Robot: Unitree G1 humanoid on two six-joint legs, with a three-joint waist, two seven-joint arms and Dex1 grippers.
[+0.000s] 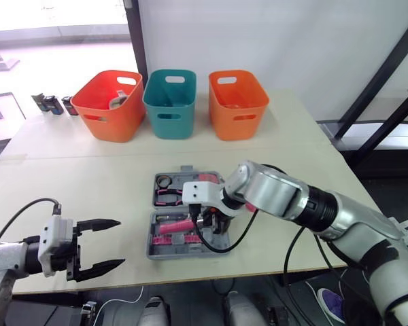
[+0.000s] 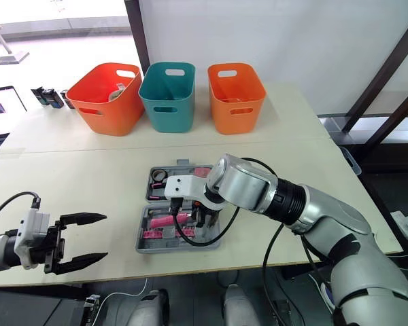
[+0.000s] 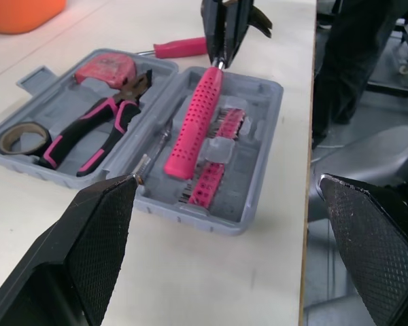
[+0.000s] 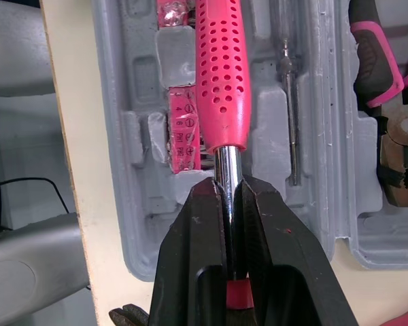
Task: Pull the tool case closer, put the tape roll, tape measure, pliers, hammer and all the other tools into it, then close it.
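my right gripper (image 4: pixel 228 189) clenching hammer (image 4: pixel 222 68) shaft over open tool case (image 3: pixel 190 214), my left gripper (image 1: pixel 120 242) released, case's 8 o'clock

Bright, soft daylight fills the room. Behind the pale wooden table (image 1: pixel 75 183), the far left corner glows almost white. Shadows are faint, like the thin dark edge under the grey plastic tool case (image 1: pixel 177 253). The pink-handled hammer (image 4: pixel 221 75) has a shiny metal neck with a small gleam.

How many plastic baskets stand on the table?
3, in a row at the far side of the table: a red-orange basket at the left, a teal basket in the middle, an orange basket at the right.
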